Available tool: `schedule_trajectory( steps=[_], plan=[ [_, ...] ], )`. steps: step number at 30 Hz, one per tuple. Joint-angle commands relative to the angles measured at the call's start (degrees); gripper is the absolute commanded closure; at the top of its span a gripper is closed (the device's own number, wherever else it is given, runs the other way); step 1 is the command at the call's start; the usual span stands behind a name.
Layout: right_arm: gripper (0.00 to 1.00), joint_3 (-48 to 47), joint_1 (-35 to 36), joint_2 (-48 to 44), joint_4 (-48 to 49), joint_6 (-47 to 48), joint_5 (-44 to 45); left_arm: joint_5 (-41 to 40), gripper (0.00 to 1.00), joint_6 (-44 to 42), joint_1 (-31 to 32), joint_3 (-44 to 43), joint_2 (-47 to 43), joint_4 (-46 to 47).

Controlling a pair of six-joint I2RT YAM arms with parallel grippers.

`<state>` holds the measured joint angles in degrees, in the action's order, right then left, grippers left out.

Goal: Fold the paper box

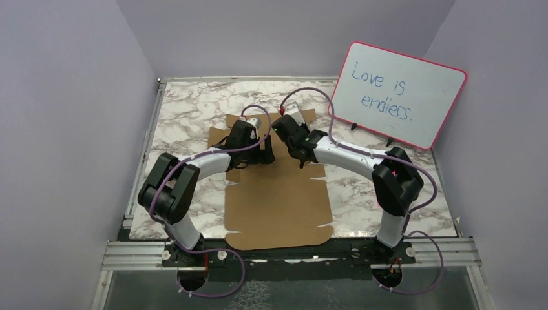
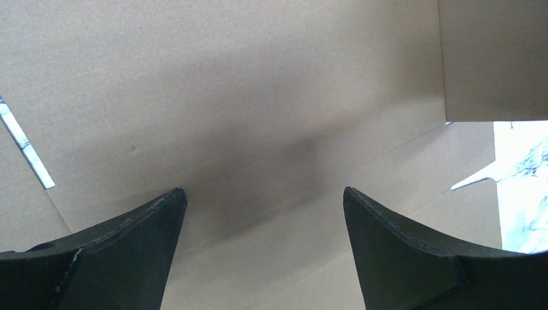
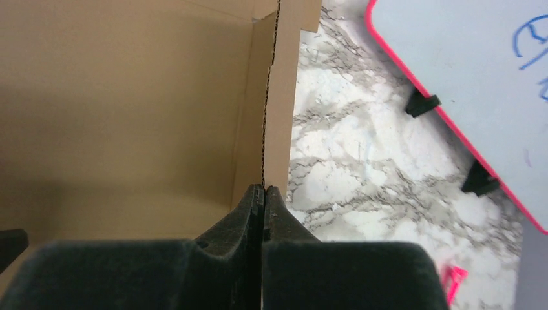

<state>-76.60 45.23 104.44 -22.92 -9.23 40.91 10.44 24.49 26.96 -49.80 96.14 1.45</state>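
Right claw (image 3: 263,188): clenched on a thin upright flap of the paper box (image 1: 278,206). The flap's edge rises straight out from between the fingertips. On the inner side of the flap lies the box's flat panel. On the outer side lies the bare marble table (image 3: 362,161), then the whiteboard (image 3: 465,64).

Left claw (image 2: 265,194): released, jaws wide apart, nothing between them. It hangs over the flat brown panel.

The box is a die-cut sheet lying mostly flat on the table between the two arms. Its long axis runs from the near edge toward the far wall. Both claws are at the far end. Only the right claw has hold of cardboard, so the coming fold turns on that right-side flap, which appears to run along the long axis.

Hidden: in the overhead view the arms cover the far end, so the number of raised flaps cannot be told. Contact between the left claw and the panel cannot be told either.
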Motion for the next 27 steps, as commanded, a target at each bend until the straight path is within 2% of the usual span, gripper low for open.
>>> schedule_trajectory(
  steps=[1, 10, 15, 20, 24, 27],
  plan=[
    [0.99, -4.51, 5.99, 4.49, -6.9, -3.97, 7.22, 4.26, 0.08, 1.61, 0.37, 2.12, 3.09, 0.29],
    [0.95, -7.55, 9.35, 7.74, -6.18, -3.92, 7.23, 4.22, 0.08, 1.96, 0.37, 2.7, 3.01, 0.78],
    [0.84, -6.1, 9.35, 5.59, -4.57, -3.22, 7.67, 4.07, 0.08, 2.04, 0.37, 2.96, 2.83, 0.83],
    [0.65, -1.7, 9.11, -0.75, -1.26, -0.93, 6.99, 3.6, 0.08, 1.75, 0.37, 2.62, 2.44, 0.02],
    [0.49, 4.92, 7.24, -8.7, 2.56, 0.01, 0.0, 2.86, 0.08, 1.54, 0.37, 2.28, 1.89, -0.67],
    [0.44, 9.06, 4.0, -14.55, 2.67, -2.17, -6.57, 2.36, 0.08, 1.35, 0.37, 1.91, 1.5, -1.23]
  ],
)
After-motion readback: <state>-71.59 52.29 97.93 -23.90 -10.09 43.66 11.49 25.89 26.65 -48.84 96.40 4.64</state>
